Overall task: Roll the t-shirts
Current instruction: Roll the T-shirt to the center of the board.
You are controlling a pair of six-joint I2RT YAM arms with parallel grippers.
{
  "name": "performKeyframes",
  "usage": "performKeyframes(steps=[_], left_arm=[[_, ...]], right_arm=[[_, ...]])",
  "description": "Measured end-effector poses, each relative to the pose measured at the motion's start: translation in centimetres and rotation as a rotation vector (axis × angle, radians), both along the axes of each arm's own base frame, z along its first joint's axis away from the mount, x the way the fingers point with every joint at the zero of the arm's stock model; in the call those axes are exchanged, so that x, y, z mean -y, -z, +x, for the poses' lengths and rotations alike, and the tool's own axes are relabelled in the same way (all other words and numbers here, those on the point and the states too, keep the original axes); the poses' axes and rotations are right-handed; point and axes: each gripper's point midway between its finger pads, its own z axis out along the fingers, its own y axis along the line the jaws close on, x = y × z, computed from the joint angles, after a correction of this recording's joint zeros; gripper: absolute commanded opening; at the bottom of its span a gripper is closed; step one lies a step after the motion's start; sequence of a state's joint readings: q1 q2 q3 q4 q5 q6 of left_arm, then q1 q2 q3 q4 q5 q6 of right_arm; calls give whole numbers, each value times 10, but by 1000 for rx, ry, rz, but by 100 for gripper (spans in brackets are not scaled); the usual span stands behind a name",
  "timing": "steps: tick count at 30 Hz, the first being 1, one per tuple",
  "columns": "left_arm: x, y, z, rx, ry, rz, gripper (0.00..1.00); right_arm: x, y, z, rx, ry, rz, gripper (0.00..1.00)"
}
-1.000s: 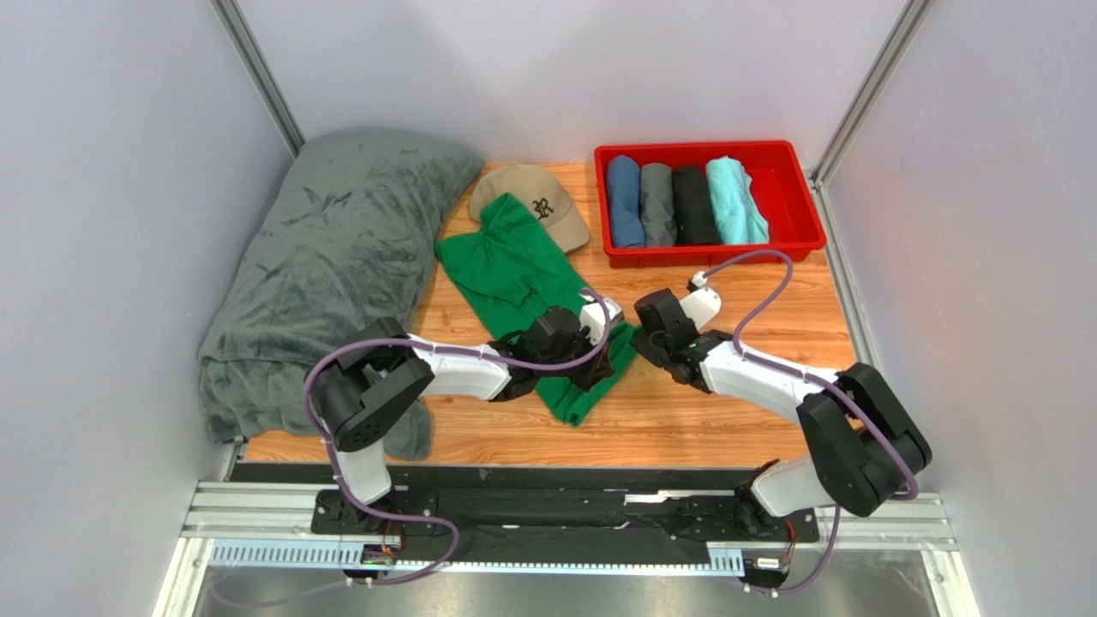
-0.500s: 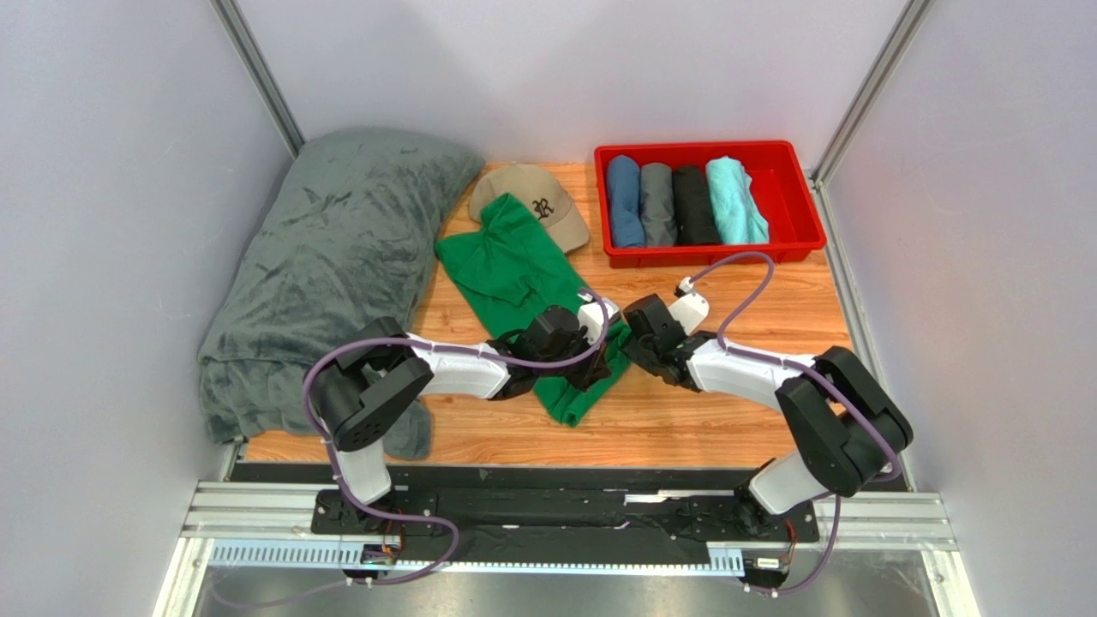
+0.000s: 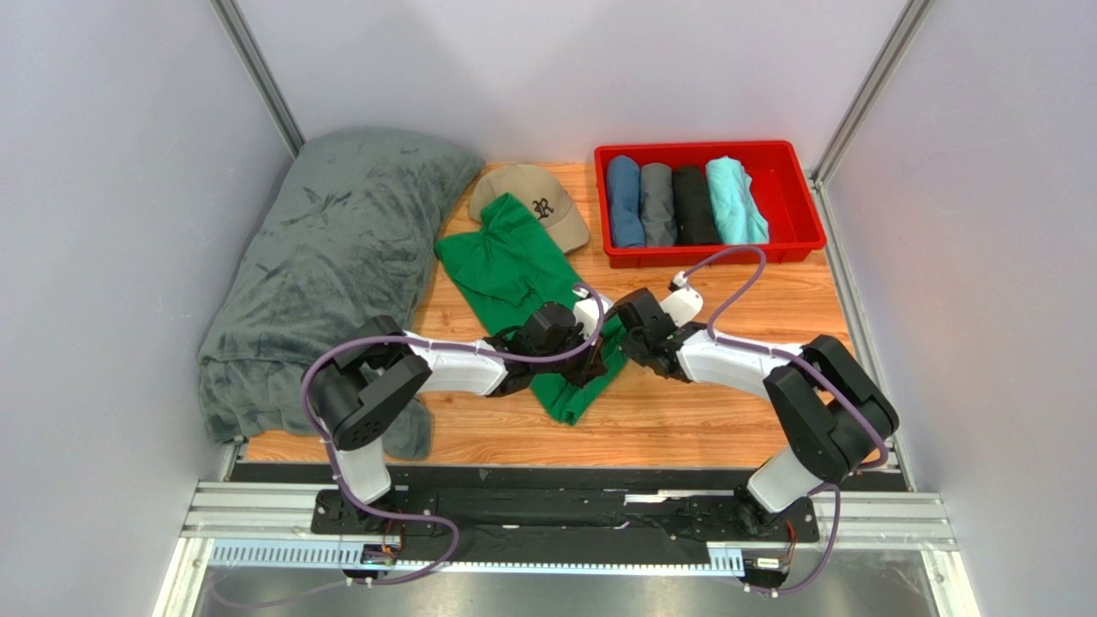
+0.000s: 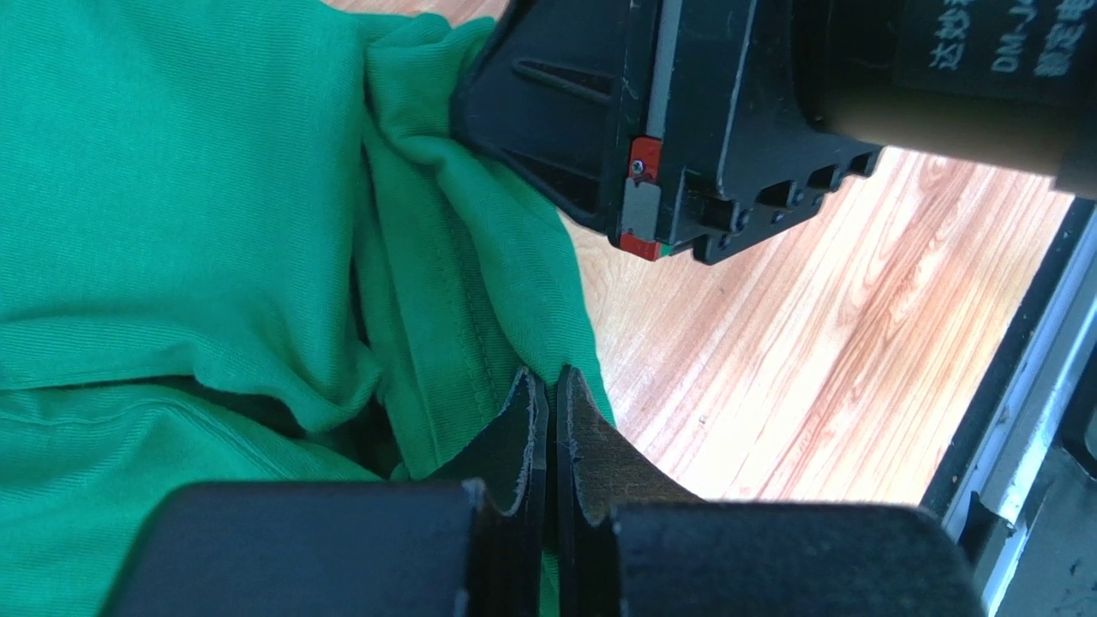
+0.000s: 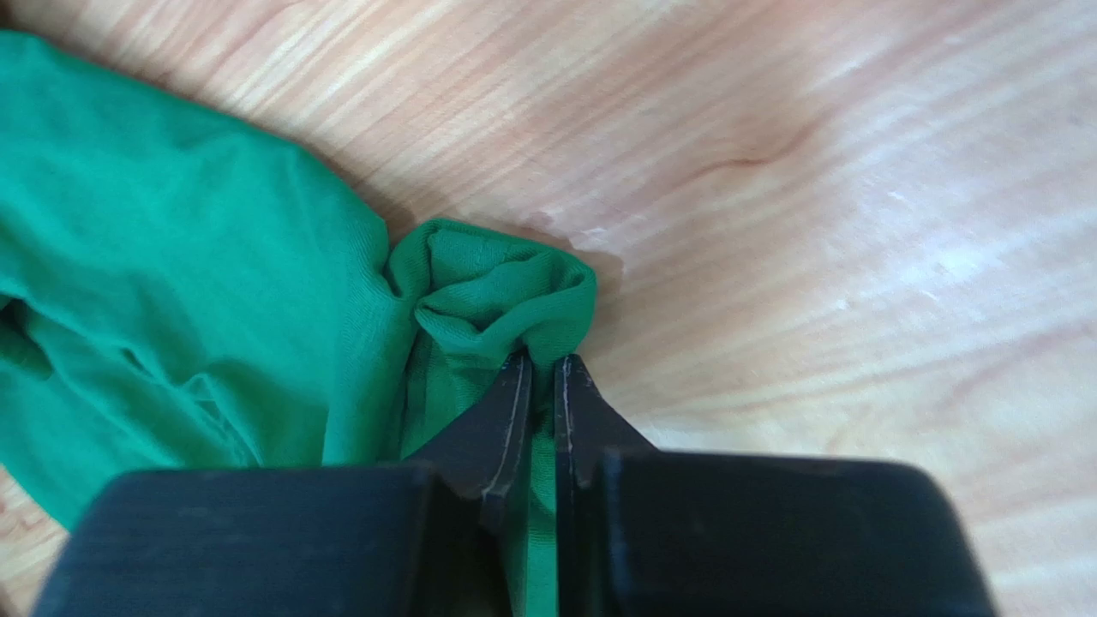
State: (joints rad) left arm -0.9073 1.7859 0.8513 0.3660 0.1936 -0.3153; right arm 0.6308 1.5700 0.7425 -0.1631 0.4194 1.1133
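A bright green t-shirt (image 3: 509, 270) lies flattened on a wooden table (image 3: 721, 411), left of and nearer the camera than a red bin (image 3: 708, 253) holding four rolled shirts (image 3: 683, 203). The left arm (image 3: 444, 366) and right arm (image 3: 740, 366) stretch low over the table and bend inward, nearly meeting at the shirt edge below the bin. The left gripper (image 4: 551, 392) is pinched tight on a fold of green fabric. The right gripper (image 5: 541, 373), just beside it, clamps a bunched corner of the same shirt.
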Motion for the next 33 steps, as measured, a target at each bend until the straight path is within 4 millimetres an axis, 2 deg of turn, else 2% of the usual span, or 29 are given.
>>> performKeyframes(steps=[1, 6, 7, 8, 15, 19, 24, 26, 30, 33], left_arm=[[0, 0, -1, 0, 4, 0, 8], [-2, -2, -2, 9, 16, 12, 34], [-3, -2, -2, 12, 19, 16, 44], [-5, -3, -2, 14, 20, 22, 47], [-20, -6, -3, 78, 22, 74, 50], [-32, -23, -2, 160, -4, 82, 50], [-40, -55, 7, 287, -22, 80, 50], [-44, -59, 7, 311, -14, 95, 50], [-49, -64, -8, 395, 61, 180, 50], [-40, -72, -36, 470, 174, 214, 50]], right_arm=[[1, -1, -1, -10, 4, -10, 0], [10, -6, -8, -88, 18, -85, 0], [12, -7, -9, -103, 20, -104, 0], [14, -9, -10, -116, 22, -119, 0], [30, -5, -26, -228, 22, -227, 0], [34, 0, -29, -264, 20, -268, 0], [36, 0, -31, -277, 18, -285, 0], [36, 0, -30, -286, 15, -296, 0], [36, 0, -28, -317, 4, -330, 0], [35, 0, -25, -337, 2, -353, 0]])
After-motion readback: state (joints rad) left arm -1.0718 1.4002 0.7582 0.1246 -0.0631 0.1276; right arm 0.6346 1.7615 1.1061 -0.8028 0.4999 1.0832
